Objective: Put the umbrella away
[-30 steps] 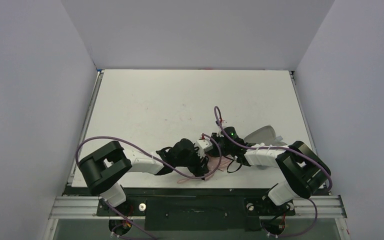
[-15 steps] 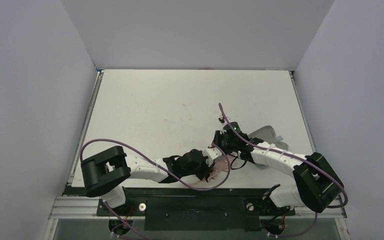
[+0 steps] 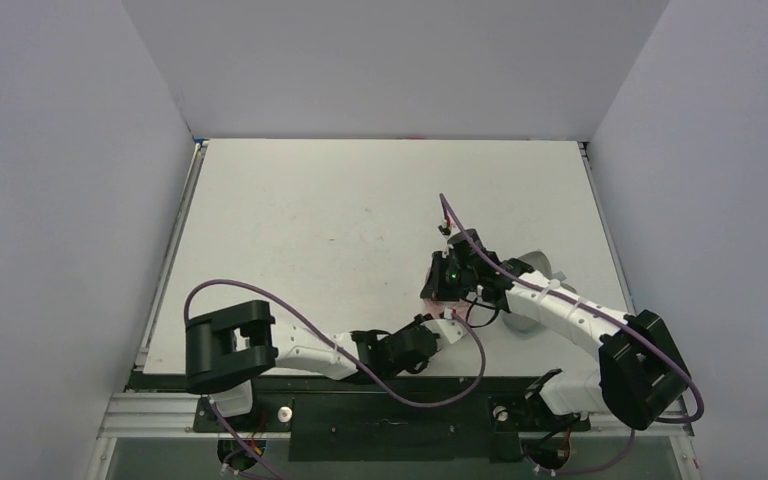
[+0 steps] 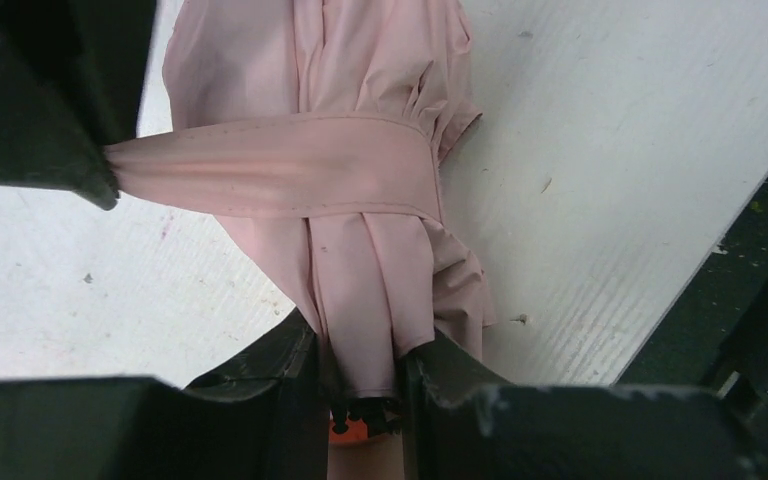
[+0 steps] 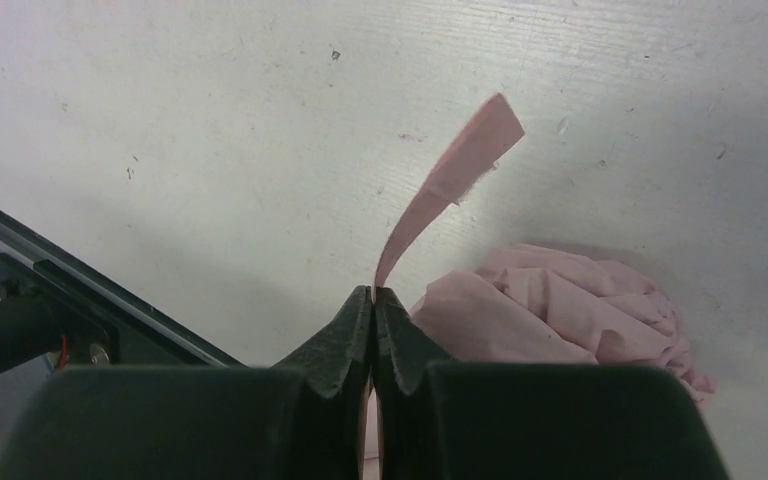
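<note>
The umbrella [image 4: 360, 250] lies folded on the surface [image 4: 610, 150], close to the near edge and a little right of centre, between the two arms. The left pincer [image 4: 360, 385] is clamped on one end of the bundled canopy. The pink cloth is squeezed between its fingers [image 4: 260, 400], and something black and orange sits just below, too hidden to name. The strap [image 4: 270, 165] runs round the bundle's waist and stretches taut to one side. The right pincer [image 5: 373, 300] is clenched on it with jaws fully together, and the strap's free tip stands up past them. The case [image 3: 535, 263] sits just beyond the right arm, partly hidden.

The umbrella looks light. Its canopy is thin, soft and probably slick, so the folds are likely to slide over one another, and a grip on cloth alone would bunch and creep. The firm part should be the shaft and ribs inside, so the left hold is best closed square across that core, as it seems to be. The squeeze should be modest, since thin ribs bend easily.

The strap is a limp ribbon that only works under tension, and a flat pinch near its end suits it. Too hard a pull could roll the bundle or drag it out of the left grip. The cloth flares on both sides of the strap, so the wrap will likely loosen if tension drops before it is fastened.
</note>
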Controlling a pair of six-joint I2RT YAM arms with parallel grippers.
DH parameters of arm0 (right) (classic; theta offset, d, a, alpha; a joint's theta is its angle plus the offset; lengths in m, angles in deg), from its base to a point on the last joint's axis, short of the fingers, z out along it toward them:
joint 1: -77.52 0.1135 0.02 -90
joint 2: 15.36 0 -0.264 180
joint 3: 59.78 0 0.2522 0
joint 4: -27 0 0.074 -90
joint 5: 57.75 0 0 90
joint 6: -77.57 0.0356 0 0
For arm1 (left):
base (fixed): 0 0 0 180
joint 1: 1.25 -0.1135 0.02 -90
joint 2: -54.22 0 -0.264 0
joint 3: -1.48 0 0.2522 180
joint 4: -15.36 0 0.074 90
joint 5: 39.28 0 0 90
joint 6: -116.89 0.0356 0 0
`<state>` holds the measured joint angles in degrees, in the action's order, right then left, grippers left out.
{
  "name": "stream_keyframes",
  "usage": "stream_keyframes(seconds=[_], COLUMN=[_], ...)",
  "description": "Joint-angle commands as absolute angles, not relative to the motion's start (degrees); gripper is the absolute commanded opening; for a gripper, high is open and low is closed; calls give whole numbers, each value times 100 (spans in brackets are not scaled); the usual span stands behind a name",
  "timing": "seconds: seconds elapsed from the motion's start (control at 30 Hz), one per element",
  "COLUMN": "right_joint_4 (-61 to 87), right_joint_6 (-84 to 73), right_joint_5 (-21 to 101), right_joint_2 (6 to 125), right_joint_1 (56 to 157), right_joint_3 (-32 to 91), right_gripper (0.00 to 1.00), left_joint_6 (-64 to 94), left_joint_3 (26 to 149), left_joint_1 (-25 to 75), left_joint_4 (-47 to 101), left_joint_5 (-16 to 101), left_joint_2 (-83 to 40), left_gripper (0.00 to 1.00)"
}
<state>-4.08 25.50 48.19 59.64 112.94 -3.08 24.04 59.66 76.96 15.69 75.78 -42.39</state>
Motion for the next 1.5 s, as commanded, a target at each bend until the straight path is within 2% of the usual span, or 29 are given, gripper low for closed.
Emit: stream_keyframes(seconds=[0.0, 0.3, 0.47, 0.77, 1.0, 1.2, 1.47], right_joint_4=[235, -13, 96, 1029, 1771, 2236, 2642], right_joint_6=[2578, 2513, 2465, 2599, 2766, 2955, 3005], right_joint_5=[4862, 4879, 4923, 5022, 5052, 5032, 4806], right_joint_2=[6072, 6669, 7302, 8084, 7950, 7676, 7644], right_joint_1=[11207, 11105, 11075, 11076, 11082, 11181, 11292], right_joint_3=[494, 1378, 1480, 400, -640, -1338, -1869], right_gripper=[0, 0, 0, 0, 0, 0, 0], left_joint_6=[2949, 3487, 3813, 3822, 3559, 2906, 2155], left_joint_3=[6269, 6580, 6747, 6932, 7000, 7486, 7629], left_joint_1=[8242, 8750, 8978, 9098, 9103, 9086, 9108], left_joint_4=[2436, 2682, 2645, 2757, 2875, 3723, 4166], left_joint_5=[7851, 9027, 9984, 10706, 11074, 11342, 11074], left_joint_2=[-4676, -5137, -5501, -6123, -6395, -6888, -6898], left_gripper=[0, 0, 0, 0, 0, 0, 32])
